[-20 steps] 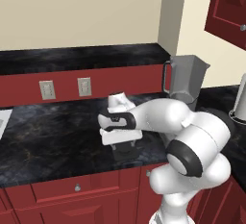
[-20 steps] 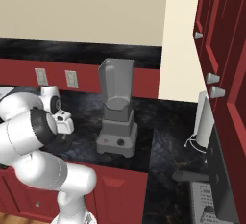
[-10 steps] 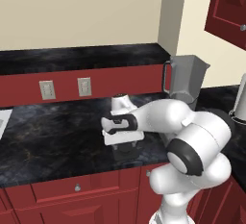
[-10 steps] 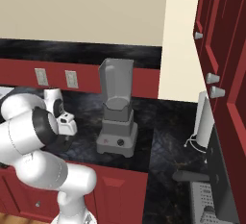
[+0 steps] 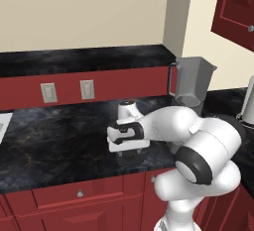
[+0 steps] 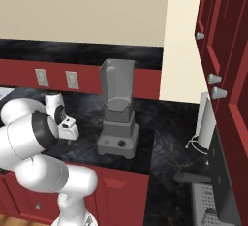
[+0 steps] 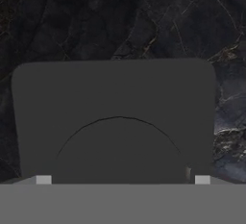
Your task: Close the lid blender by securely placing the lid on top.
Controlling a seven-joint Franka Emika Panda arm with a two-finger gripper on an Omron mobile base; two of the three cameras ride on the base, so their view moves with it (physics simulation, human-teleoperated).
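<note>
Right base view: blender [image 6: 118,116] jar open-topped, nothing visible inside; hand [image 5: 128,156] over lid [image 7: 113,122], grip unclear.

Matt dark lid [image 7: 115,122], glossy veined black stone counter [image 7: 144,21], matt grey blender [image 6: 117,111]

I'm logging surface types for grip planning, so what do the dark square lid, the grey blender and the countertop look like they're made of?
The small flat dark grey square lid looks like matte plastic: even tone, no glare, a moulded round centre. The grey blender with tapered jar also reads as matte plastic, see-through though, so uncertain. The black countertop looks like polished stone, with pale veining.
</note>
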